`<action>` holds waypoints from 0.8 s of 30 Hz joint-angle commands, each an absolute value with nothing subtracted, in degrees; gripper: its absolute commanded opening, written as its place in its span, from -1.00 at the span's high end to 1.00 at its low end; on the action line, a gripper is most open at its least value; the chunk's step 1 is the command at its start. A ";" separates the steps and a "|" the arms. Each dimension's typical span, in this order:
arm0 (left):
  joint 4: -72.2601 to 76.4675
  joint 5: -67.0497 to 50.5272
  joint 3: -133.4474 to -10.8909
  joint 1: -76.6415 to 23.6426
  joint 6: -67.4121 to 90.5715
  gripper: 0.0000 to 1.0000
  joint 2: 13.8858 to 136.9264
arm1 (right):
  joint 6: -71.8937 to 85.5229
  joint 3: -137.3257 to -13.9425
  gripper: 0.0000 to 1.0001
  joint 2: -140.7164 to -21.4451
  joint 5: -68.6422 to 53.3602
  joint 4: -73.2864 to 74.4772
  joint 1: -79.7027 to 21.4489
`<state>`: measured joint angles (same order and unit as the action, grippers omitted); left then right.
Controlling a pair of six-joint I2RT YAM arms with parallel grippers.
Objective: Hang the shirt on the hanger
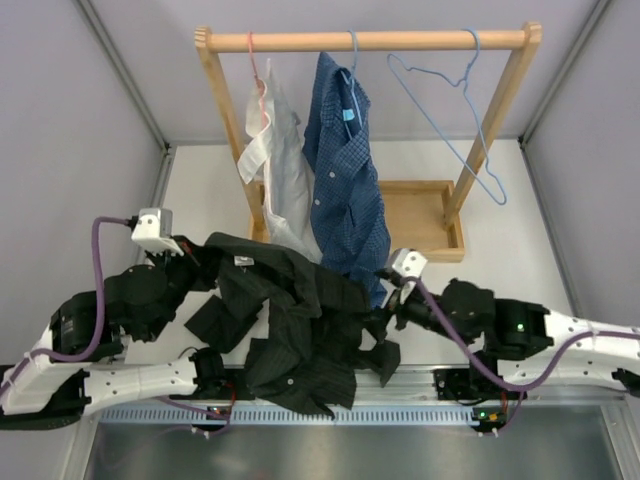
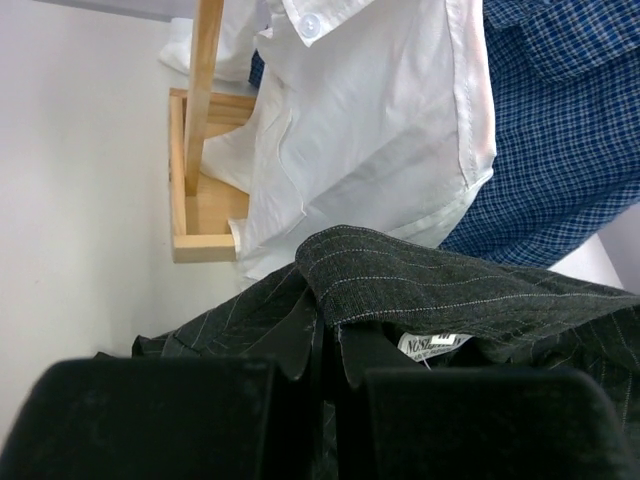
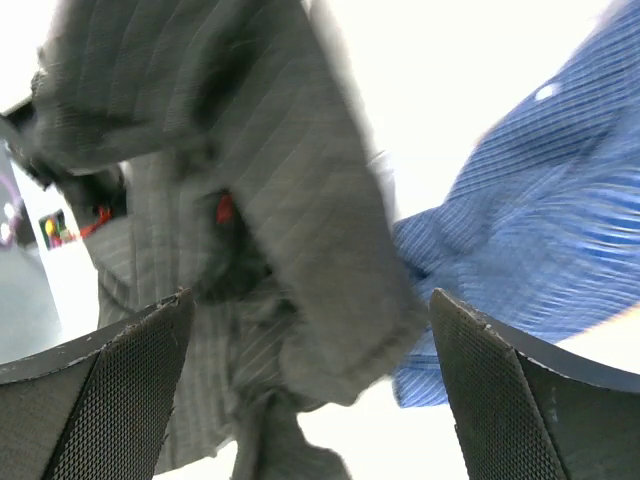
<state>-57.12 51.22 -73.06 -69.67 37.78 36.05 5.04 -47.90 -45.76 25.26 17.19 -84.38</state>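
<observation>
Toward the left edge of the table [image 1: 200, 190], the left gripper [image 2: 328, 385] is seen closed almost fully. Its two dark fingers [image 2: 150, 420] are pressed together on the collar [image 2: 400, 280] of the shirt [image 1: 290, 320], and only a thin slit is left between them. The small white neck label [image 2: 432, 345] is exposed just beside that pinch.

From there the black, finely striped shirt is spread in a crumpled heap along the near edge, from the left gripper across the middle to the right one. Its lowest folds are laid over the near edge itself.

Behind it, along the far edge, a wooden rack [image 1: 370, 41] is stood. On its rail a pink hanger [image 1: 256, 65] is hung with a white shirt [image 1: 280, 170], and next to it a blue checked shirt [image 1: 345, 170], whose tail is brought down close to the black cloth.

The right gripper [image 3: 310, 330] is found at the right end of the heap with its jaws spread wide. Blurred striped fabric is seen in the gap, but whether the pads [image 3: 110, 390] are touched by it cannot be told.

The hanger [image 1: 467, 88] — thin light-blue wire, bare — is hooked on the rail's right end toward the far right corner. It is tilted and well apart from the shirt.
</observation>
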 commanded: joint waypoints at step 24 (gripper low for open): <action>-56.16 51.67 -83.05 -69.61 32.08 1.00 37.17 | -1.15 -56.37 1.00 -43.87 23.24 27.29 -69.17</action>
